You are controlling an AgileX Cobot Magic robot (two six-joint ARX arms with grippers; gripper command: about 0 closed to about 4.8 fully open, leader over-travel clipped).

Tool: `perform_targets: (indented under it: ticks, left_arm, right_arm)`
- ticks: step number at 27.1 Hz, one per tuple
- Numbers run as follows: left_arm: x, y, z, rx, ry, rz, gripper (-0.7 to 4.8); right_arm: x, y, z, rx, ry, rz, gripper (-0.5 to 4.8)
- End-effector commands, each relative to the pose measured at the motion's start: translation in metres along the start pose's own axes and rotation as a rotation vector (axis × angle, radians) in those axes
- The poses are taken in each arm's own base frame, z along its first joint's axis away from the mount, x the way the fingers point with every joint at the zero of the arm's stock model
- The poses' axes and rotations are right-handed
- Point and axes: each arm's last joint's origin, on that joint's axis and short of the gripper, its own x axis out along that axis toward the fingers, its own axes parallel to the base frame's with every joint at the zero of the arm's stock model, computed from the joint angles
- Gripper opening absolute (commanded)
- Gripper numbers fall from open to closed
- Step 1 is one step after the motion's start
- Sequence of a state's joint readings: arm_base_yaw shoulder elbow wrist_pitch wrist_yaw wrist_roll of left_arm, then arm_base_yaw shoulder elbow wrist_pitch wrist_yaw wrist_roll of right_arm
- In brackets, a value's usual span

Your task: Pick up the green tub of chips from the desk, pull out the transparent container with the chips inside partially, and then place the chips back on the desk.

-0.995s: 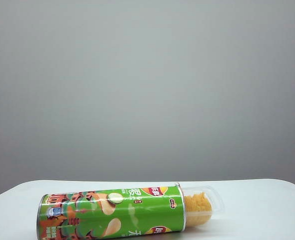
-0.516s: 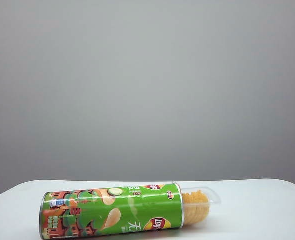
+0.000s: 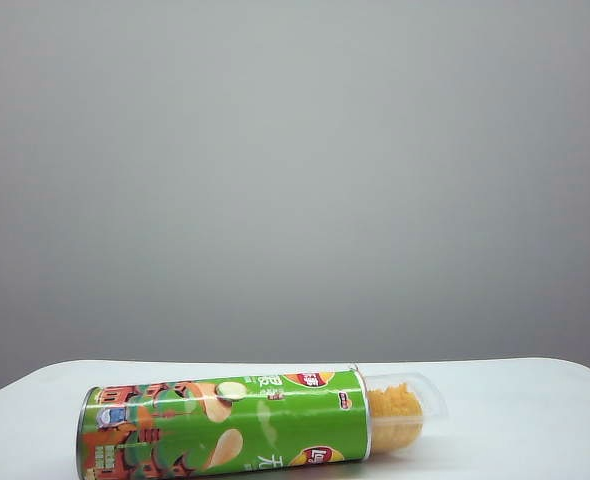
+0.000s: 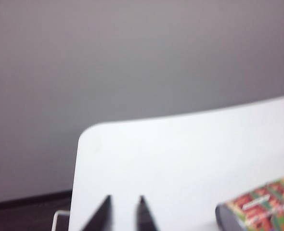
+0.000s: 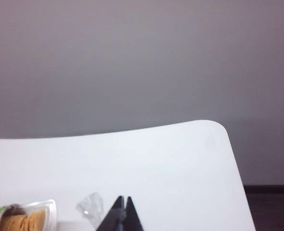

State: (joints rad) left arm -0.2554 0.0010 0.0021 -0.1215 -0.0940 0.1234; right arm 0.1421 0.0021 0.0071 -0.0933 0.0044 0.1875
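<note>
Exterior view: the tub (image 3: 225, 425) lies on its side at the near edge of the desk (image 3: 515, 400), building art at the left end, open end to the right; no arm or gripper shows here.
Container: the tray (image 3: 407, 405) sticks partly out of the tub's right end, its rounded tip over the desk.
Chips: an orange-yellow stack (image 3: 393, 415) shows through the clear plastic, just past the silver rim.
Left gripper: (image 4: 123, 211) seen in the left wrist view over the desk's corner, its two dark fingertips (image 4: 102, 214) a narrow gap apart with bare white desk between them; nothing is gripped.
Tub, left wrist view: its art-printed end (image 4: 262, 207) lies off to the side of that gripper, clearly apart from it.
Right gripper: (image 5: 122, 214) seen in the right wrist view over the desk, fingertips pressed together to a single point, empty.
Tray, right wrist view: its chip-filled end (image 5: 29, 219) lies near that gripper, not touching.
Scrap: a small crumpled bit of clear film (image 5: 90, 207) lies on the desk just beside the right gripper's tips.
</note>
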Motion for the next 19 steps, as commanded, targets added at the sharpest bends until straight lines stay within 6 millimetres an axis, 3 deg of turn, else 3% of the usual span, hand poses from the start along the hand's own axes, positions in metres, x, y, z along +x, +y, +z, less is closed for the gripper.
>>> perform_targets:
  ticks: [1,9,13,19]
  left_arm:
    - [-0.0004,-0.0002,-0.0025,0.043,0.035,-0.005,0.11]
    - [-0.0005,-0.0009,-0.0044,0.021,0.053,-0.023,-0.05]
    - [-0.0008,-0.0041,-0.0044,0.019,0.043,-0.132,0.57]
    - [-0.0007,-0.0035,-0.0047,0.018,0.048,-0.113,0.48]
  right_arm:
    - [0.0005,-0.0003,-0.0013,-0.012,-0.002,0.0,-0.05]
    - [0.0001,-0.0025,-0.0104,-0.012,0.092,-0.036,-0.05]
    - [0.0,-0.0024,-0.0103,-0.012,0.09,-0.035,-0.05]
    - [0.0,-0.0025,-0.0103,-0.012,0.09,-0.036,-0.05]
